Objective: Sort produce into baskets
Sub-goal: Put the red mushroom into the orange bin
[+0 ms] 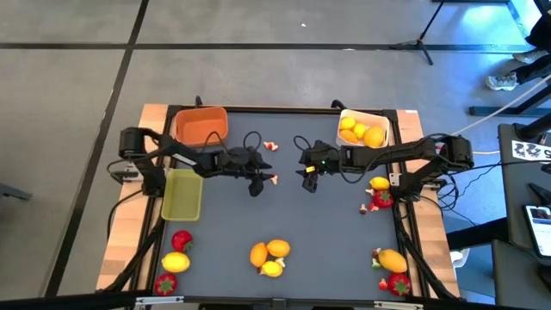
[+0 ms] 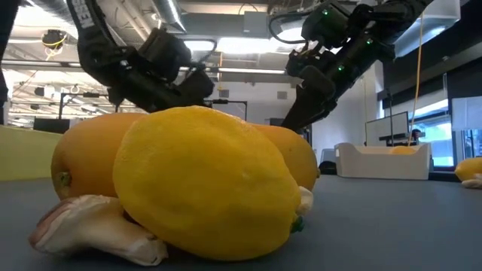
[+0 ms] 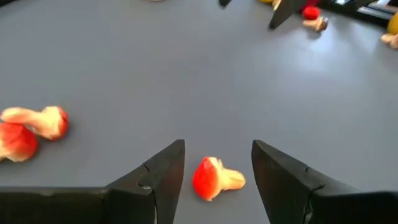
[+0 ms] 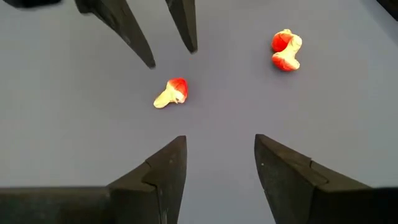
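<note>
My left gripper [image 1: 256, 185] [image 3: 217, 146] hangs open, low over the middle of the table. Its two fingers stand on either side of a small pale-and-red bit [image 3: 214, 177] [image 1: 274, 179] lying on the table, without touching it. In the right wrist view the same bit [image 4: 171, 93] lies just ahead of the left fingers. Two more such bits [image 3: 34, 124] [image 1: 270, 146] lie farther back. My right gripper [image 1: 310, 182] [image 4: 221, 140] faces it, open and higher up, with nothing between its fingers. The orange basket [image 1: 201, 125], white basket [image 1: 362, 129] and yellow-green basket [image 1: 182, 194] stand at the far and left sides.
The white basket holds yellow citrus [image 1: 357, 131]. Strawberries and a lemon [image 1: 176, 254] lie near left. A citrus cluster [image 1: 271, 256] [image 2: 203, 192] lies at the near middle. More produce lies at the right [image 1: 379, 194] and near right [image 1: 392, 263].
</note>
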Controlling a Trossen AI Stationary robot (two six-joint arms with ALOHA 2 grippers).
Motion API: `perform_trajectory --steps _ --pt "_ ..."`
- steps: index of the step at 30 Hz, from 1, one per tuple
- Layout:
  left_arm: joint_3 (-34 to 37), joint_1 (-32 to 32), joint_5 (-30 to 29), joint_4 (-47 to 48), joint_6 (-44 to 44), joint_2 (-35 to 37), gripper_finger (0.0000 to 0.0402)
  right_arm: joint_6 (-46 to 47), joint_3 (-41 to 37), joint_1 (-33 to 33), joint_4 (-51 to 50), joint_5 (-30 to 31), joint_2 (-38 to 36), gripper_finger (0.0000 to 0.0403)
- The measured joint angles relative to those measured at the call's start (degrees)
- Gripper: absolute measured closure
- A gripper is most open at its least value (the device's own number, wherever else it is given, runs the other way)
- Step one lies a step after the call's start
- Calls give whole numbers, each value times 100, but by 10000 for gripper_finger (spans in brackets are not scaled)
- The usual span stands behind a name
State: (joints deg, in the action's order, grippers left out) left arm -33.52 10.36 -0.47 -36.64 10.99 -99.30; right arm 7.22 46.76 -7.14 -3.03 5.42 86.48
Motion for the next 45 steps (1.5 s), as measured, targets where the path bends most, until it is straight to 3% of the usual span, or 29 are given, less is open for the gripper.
perform_trajectory --steps 8,15,31,45 --pt "-381 10 -2 226 204 -542 219 68 0 0 -6 -1 0 214" --pt "-659 63 -24 862 292 -556 219 184 0 4 -17 -49 0 214" --pt "-671 0 -63 900 242 -663 222 186 0 2 -46 -49 0 214" --pt "-787 -31 -52 918 218 -811 341 186 0 2 -48 -49 0 214"
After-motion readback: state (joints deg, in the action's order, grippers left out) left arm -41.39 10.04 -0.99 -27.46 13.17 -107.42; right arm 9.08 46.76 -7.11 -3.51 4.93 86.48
